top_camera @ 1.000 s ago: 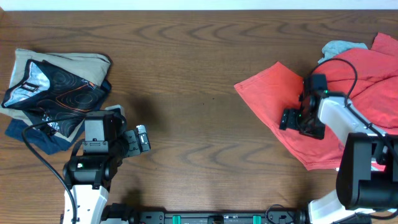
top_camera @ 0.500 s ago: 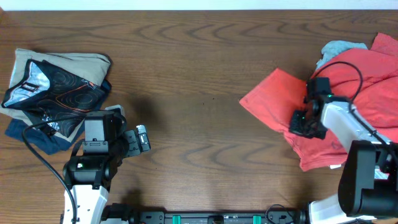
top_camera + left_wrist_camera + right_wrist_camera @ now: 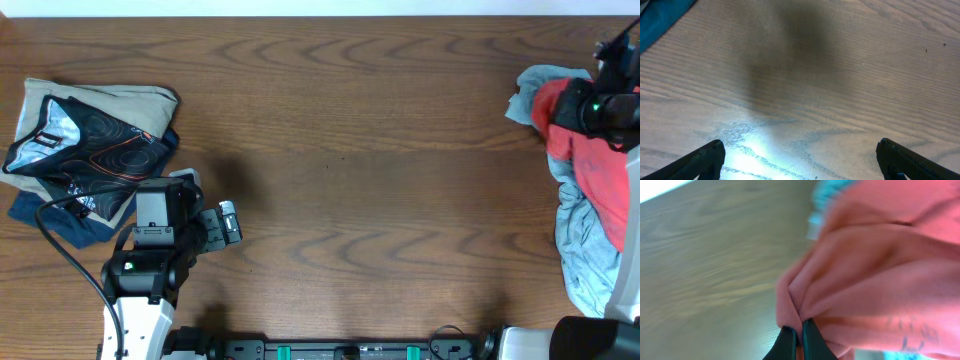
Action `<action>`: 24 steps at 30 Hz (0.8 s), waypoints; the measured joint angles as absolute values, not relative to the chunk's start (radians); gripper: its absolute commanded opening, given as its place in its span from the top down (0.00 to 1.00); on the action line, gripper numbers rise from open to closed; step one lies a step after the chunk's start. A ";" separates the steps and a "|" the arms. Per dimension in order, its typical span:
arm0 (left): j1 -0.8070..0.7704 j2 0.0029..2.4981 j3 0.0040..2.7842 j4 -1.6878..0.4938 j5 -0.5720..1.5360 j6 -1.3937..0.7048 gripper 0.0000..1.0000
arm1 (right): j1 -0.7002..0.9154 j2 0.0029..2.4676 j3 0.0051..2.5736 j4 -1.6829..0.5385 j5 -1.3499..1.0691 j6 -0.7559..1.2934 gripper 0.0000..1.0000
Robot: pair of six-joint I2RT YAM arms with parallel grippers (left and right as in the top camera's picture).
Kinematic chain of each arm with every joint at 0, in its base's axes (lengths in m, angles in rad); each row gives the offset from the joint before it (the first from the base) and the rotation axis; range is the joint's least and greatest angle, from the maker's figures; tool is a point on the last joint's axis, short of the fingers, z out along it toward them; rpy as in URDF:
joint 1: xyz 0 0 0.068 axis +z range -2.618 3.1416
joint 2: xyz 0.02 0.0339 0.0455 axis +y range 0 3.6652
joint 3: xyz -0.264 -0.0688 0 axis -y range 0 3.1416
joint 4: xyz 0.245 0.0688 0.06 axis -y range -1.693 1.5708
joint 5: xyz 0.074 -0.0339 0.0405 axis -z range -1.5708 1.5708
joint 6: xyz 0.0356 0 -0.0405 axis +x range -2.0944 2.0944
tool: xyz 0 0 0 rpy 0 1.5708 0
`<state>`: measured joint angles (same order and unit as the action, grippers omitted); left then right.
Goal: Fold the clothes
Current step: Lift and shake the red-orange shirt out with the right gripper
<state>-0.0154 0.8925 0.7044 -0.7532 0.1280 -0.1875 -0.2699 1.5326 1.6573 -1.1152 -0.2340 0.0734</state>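
Note:
The coral-red T-shirt point(image 3: 592, 170) hangs bunched at the table's far right edge, and my right gripper point(image 3: 603, 104) is shut on a fold of it. In the right wrist view the two fingertips point(image 3: 790, 339) pinch the red cloth point(image 3: 880, 270) tight. A pale grey-blue shirt point(image 3: 585, 255) lies under and around the red one, and it also shows as a teal patch point(image 3: 832, 190) in the right wrist view. My left gripper point(image 3: 222, 223) stands open over bare wood at the front left. Its fingers point(image 3: 705, 159) are wide apart with nothing between them.
A pile of other garments point(image 3: 85, 140), tan, black-patterned and dark blue, lies at the left edge just behind the left arm. A corner of blue cloth point(image 3: 660, 15) shows in the left wrist view. The brown wooden table point(image 3: 340, 150) spans the middle.
The right gripper shut on the red T-shirt and drew it up, back and to the right, bunching it and uncovering the grey-blue shirt. The left arm stayed still.

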 measured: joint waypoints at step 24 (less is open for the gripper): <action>-0.015 0.892 0.704 -0.753 0.128 -0.187 0.02 | 0.120 1.489 1.699 -1.169 -0.778 -0.334 0.18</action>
